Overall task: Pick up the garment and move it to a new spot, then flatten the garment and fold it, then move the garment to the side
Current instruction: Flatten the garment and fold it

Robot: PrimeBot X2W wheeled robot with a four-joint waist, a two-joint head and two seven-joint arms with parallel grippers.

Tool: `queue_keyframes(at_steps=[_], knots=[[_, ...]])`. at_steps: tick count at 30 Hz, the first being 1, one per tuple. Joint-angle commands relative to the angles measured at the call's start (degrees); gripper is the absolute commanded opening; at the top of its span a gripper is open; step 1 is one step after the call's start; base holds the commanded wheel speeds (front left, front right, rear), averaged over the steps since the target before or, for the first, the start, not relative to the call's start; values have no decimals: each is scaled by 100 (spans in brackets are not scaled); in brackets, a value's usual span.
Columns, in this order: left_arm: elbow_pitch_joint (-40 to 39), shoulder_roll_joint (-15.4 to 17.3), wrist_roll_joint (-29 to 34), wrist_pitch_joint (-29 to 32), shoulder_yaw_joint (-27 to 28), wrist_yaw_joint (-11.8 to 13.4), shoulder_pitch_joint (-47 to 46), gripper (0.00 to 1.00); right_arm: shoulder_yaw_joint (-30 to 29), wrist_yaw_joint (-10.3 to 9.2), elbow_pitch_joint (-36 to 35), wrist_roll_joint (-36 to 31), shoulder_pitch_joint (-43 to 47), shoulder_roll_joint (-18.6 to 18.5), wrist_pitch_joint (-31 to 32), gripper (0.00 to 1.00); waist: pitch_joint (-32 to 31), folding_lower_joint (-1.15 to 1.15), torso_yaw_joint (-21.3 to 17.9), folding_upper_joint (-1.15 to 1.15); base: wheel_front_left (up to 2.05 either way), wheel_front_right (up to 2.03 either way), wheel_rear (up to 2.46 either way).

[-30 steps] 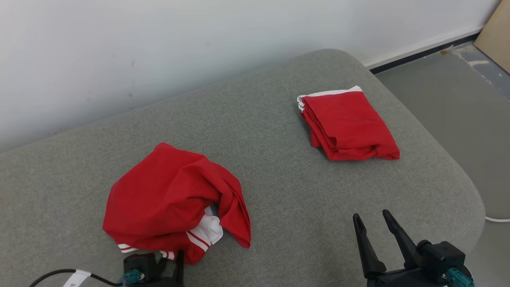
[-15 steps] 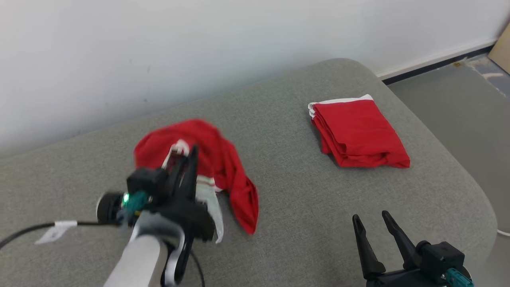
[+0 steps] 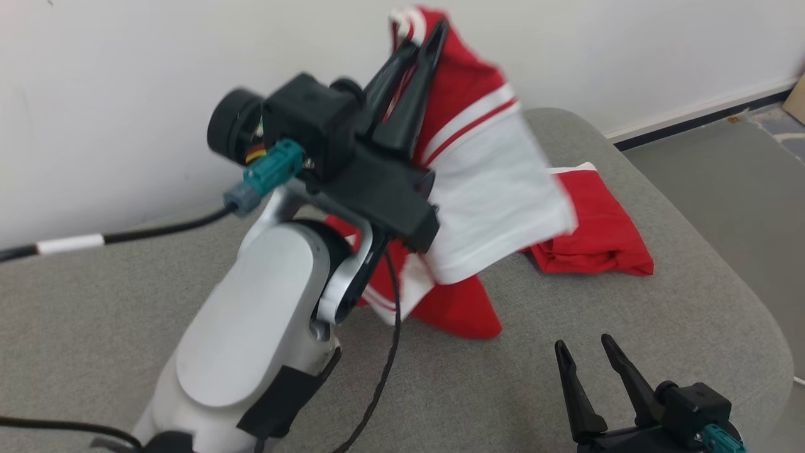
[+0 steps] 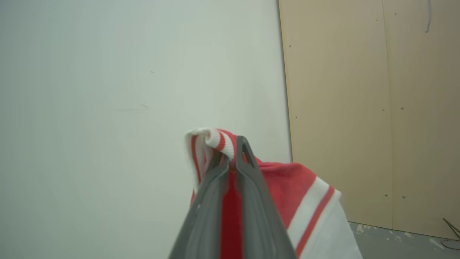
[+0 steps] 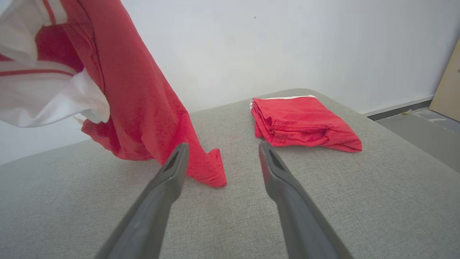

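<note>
Left gripper [image 3: 424, 38] is pinched tight on the ribbed, red-striped white cuff of the red-and-white knit garment [image 3: 490, 182], held high against the smooth pale wall [image 3: 126, 75]. The soft cloth drapes down in loose folds, its red lower corner resting on the grey woven cushion [image 3: 94, 314]. Right gripper [image 3: 585, 343] hovers low, long dark tapered fingers spread wide and holding nothing. Beyond it, a second red cloth [image 3: 597, 233] lies on the cushion, folded into a layered rectangle.

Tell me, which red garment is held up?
The red-and-white garment pinched in the left gripper; the folded red garment lies on the grey cushion.
</note>
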Motion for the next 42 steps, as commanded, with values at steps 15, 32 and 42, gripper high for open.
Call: queue_keyframes(at_steps=[15,32,42], knots=[[773,517,-1243,-227,377,1088,480,0,34,-14,52,97,10,4,-95,100,14,0,101,0,0,0,0],[2913,1632,-1536,-651,1287,1536,1570,11,91,-14,14,-12,-85,3,-18,100,147,0,30,0,0,0,0],[2984,1523,-1659,-982,1249,1270,1936,100,25,-14,-46,-30,34,1,45,100,111,0,350,0,0,0,0]])
